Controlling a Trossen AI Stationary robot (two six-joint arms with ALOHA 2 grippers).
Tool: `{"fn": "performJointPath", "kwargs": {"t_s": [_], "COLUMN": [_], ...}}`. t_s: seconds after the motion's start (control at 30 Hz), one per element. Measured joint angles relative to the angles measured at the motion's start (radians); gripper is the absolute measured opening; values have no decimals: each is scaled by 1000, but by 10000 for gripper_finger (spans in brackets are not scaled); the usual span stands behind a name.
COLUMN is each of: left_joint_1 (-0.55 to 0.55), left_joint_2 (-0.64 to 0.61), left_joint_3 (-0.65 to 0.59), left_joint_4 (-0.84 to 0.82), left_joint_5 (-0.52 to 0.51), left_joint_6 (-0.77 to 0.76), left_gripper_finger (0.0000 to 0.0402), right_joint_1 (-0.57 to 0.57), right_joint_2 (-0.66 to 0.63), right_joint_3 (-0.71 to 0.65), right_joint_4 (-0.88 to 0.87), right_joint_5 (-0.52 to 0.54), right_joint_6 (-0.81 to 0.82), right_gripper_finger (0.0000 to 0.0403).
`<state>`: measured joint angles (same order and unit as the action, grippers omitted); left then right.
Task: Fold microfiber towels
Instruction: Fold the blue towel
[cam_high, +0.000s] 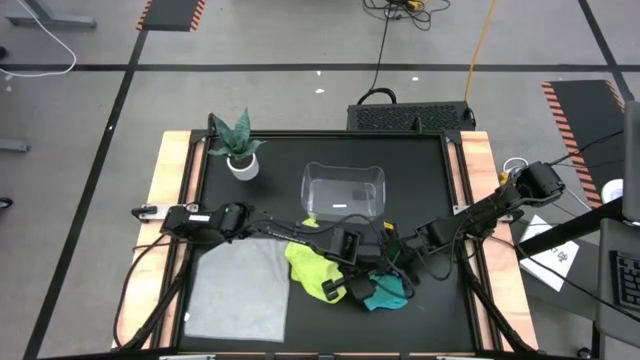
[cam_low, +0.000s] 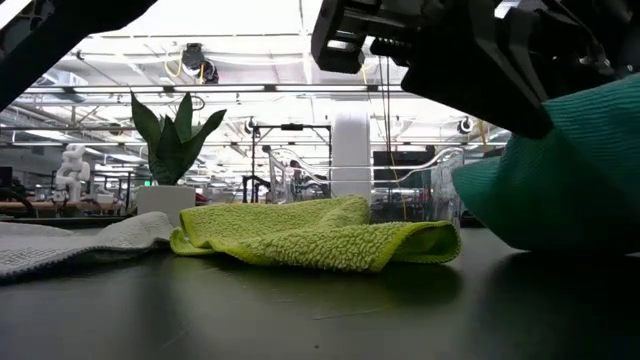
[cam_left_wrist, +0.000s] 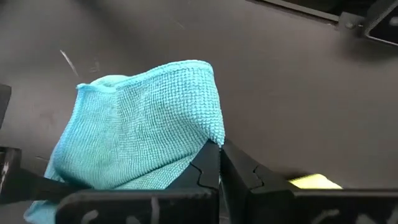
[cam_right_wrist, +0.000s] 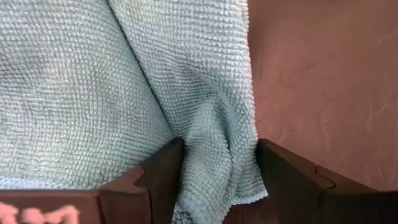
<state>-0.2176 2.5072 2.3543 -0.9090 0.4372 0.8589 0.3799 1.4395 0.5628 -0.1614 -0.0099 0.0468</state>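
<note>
High view, plant (cam_high: 238, 150), clear bin (cam_high: 344, 190) behind towels, both claws crowding teal towel (cam_high: 386, 294)

The light grey towel (cam_high: 237, 290) is spread flat at the table's front left, the yellow-green towel (cam_high: 312, 266) is crumpled just beside it, and the teal blue towel (cam_high: 385, 293) is bunched and lifted alongside.

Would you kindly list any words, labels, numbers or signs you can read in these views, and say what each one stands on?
No text can be read in any view.
The white paper sheet beside the table's right edge carries dark print, too small to read.
The teal towel, yellow-green towel and clear bin show no label.
</note>
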Motion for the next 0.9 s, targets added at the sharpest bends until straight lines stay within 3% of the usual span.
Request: {"fn": "performJointPath", "kwargs": {"t_s": [0.3, 0.53, 0.7, 0.9], "left_joint_1": [9, -14, -18, -18], "left_joint_2": [-18, -53, -43, -27], "left_joint_3": [0, 2, 2, -16], "left_joint_4": [-17, -77, -94, -117], "left_joint_5": [24, -12, -34, -10], "left_joint_6": [-65, -36, -48, -8], "left_gripper_finger": [4, 17, 4, 21], "right_joint_1": [1, 4, 4, -1], "right_joint_2": [-12, 46, 179, 345], "right_joint_3": [-1, -91, -144, -146], "right_joint_4": [23, 442, 737, 995], "right_joint_5": [-22, 9, 6, 8], "right_joint_6": [-3, -25, 17, 80], "right_gripper_finger": [201, 201, 201, 201]}}
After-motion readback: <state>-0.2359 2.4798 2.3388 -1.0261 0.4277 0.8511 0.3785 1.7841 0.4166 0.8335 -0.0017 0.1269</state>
